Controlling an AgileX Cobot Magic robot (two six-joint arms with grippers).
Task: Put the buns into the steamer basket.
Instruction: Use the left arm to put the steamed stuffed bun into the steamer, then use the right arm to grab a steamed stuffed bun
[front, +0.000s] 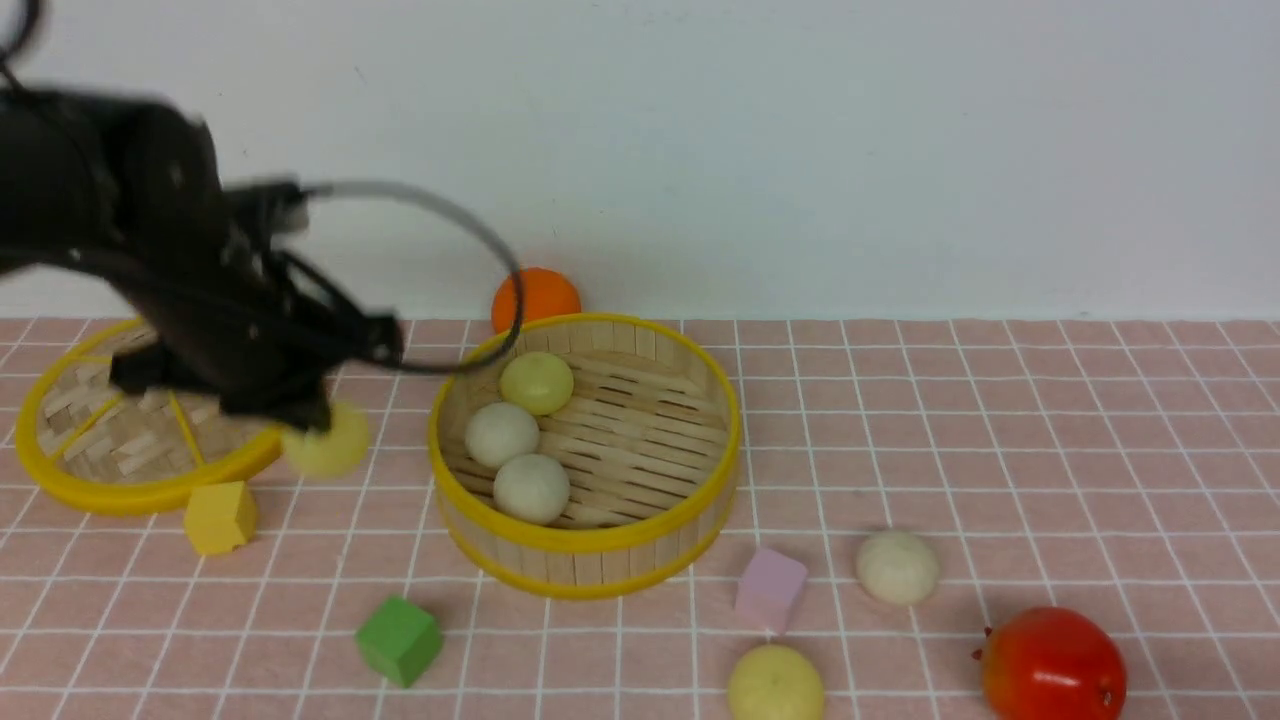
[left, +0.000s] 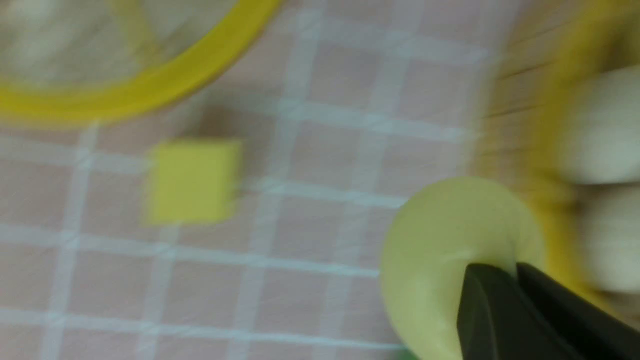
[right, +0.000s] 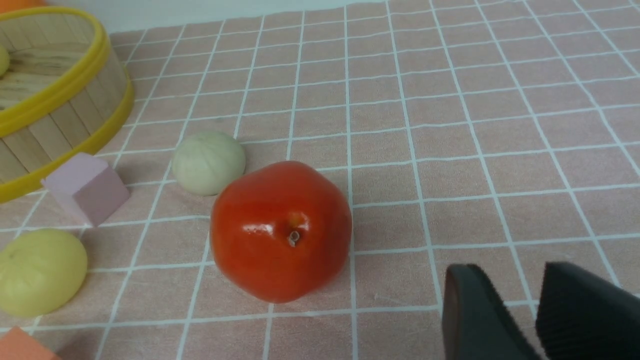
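The steamer basket (front: 585, 540) stands mid-table and holds one pale yellow bun (front: 537, 382) and two off-white buns (front: 501, 433) (front: 531, 488). My left gripper (front: 290, 415) hovers just left of the basket, shut on a pale yellow bun (front: 325, 445). In the left wrist view its tips (left: 515, 267) pinch that bun's edge (left: 440, 250), close to the basket's rim (left: 555, 150). An off-white bun (front: 897, 567) and a pale yellow bun (front: 775, 685) lie on the cloth to the basket's front right. My right gripper (right: 515, 272) is open and empty, low over the cloth near them.
The woven lid (front: 60, 480) lies at the far left, with a yellow cube (front: 220, 517) in front of it. A green cube (front: 398, 640), a pink cube (front: 770, 590) and a red fruit (front: 1052, 665) sit near the front. An orange ball (front: 540, 295) is behind the basket.
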